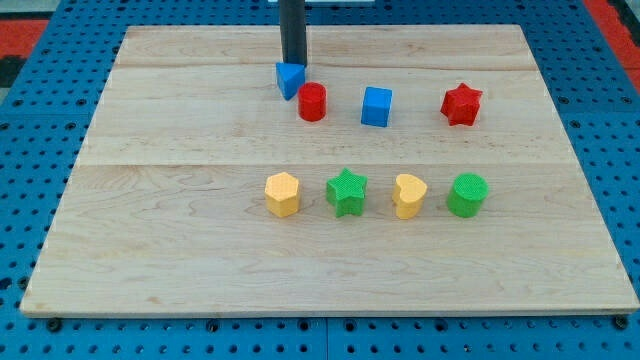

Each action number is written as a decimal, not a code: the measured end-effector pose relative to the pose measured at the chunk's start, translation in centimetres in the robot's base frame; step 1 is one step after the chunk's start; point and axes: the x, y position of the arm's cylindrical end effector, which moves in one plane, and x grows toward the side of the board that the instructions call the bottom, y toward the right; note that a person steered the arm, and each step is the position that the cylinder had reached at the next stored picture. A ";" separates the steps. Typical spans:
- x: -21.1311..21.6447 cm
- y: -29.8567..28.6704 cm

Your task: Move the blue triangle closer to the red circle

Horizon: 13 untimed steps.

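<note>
near the view's top of the surface (pixel 150 120), my tip (pixel 293 63) sits behind the blue triangle (pixel 290 79), nudging it beside the red circle (pixel 312 102); no end effector, just a rod.

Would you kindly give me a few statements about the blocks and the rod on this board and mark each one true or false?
1. The blue triangle lies just to the view's left of the red circle and slightly nearer the view's top. True.
2. My tip rests on the green star. False: it stands at the blue triangle's top edge.
3. The blue cube sits between the red circle and the red star. True.
4. The lower row holds two blue blocks. False: it holds a yellow hexagon, the green star, a yellow heart and a green circle.
</note>
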 end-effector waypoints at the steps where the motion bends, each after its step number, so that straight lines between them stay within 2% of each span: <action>1: 0.0 0.0; 6: 0.1 0.6; 8: 2.7 1.3; 11: 4.3 -3.2; 12: 3.1 -1.6; 13: 0.8 6.1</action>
